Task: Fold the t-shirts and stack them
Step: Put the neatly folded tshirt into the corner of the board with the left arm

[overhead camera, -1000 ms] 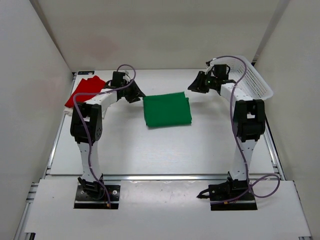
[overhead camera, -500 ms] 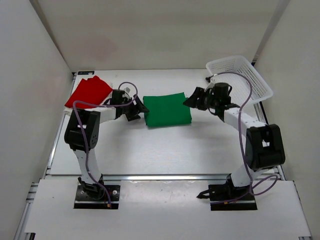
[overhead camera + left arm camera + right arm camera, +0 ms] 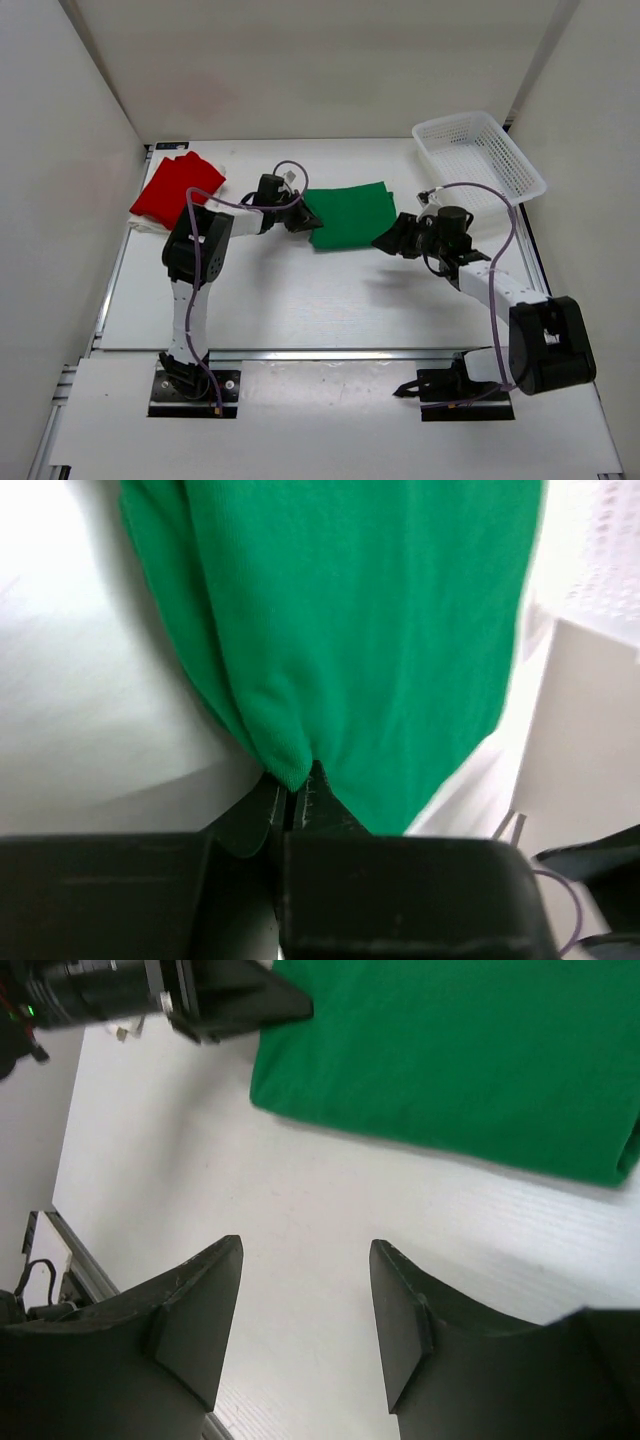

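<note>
The folded green t-shirt (image 3: 352, 212) lies mid-table. My left gripper (image 3: 305, 217) is shut on a bunched bit of its left edge; in the left wrist view the green cloth (image 3: 350, 630) is pinched between the closed jaws of the left gripper (image 3: 295, 785). My right gripper (image 3: 385, 241) stands open just off the shirt's near right corner, over bare table. The right wrist view shows the right gripper (image 3: 305, 1250) empty, the green t-shirt (image 3: 460, 1060) lying beyond it. The red t-shirt (image 3: 176, 188) lies folded at the far left, with white cloth (image 3: 143, 226) showing under its edge.
A white mesh basket (image 3: 480, 152) stands at the back right corner. Both arms reach in over the table from the near edge. White walls enclose the table on the left, right and back.
My left gripper moved right and shut on the green t-shirt's left edge, and the shirt shifted a little right. My right gripper came down from the back to the shirt's near right corner.
</note>
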